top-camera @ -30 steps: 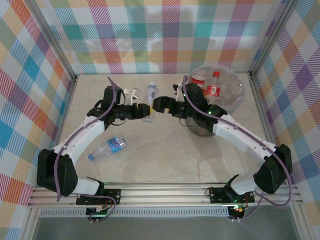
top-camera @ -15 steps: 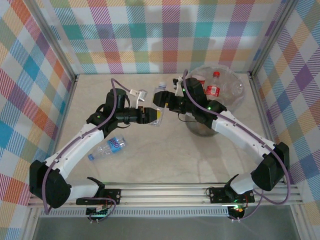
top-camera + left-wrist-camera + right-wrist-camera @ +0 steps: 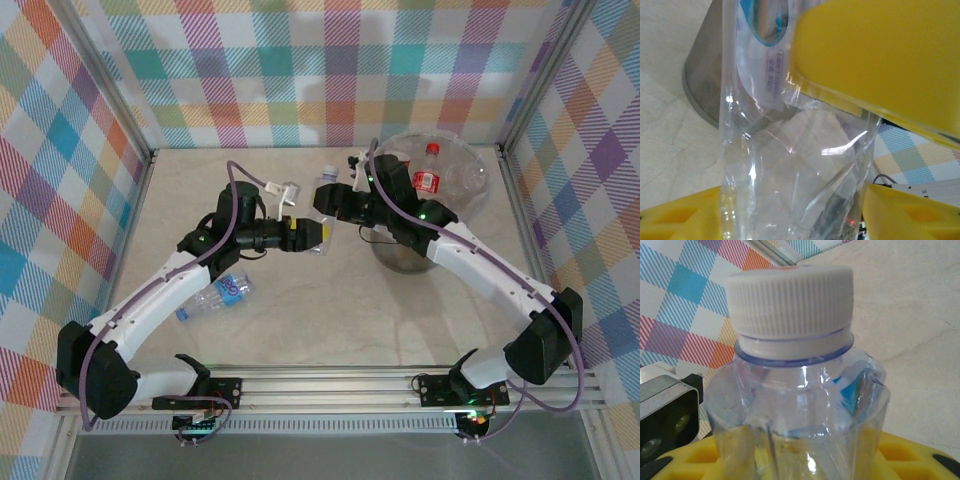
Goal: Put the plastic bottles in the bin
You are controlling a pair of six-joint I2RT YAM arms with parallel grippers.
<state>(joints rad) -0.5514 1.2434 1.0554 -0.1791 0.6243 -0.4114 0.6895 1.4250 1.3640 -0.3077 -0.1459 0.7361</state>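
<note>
R pincer [image 3: 326, 205] gripped clear bottle [image 3: 322, 240] near neck; L pincer [image 3: 305, 233] bracketed its body, grip unclear. Prob. handover: next, L frees, R swings to bin [image 3: 484, 195].

clear white-capped bottle [image 3: 800, 405] just left of the grey bin [image 3: 487, 195]

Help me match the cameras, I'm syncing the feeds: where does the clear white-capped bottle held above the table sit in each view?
Top external: the clear bottle, near the picture's centre, just left of the bin.
Left wrist: the bottle's crumpled body runs down the middle, top to bottom.
Right wrist: the bottle close up at centre, cap uppermost.
Shared landmark: the beige table.
</note>
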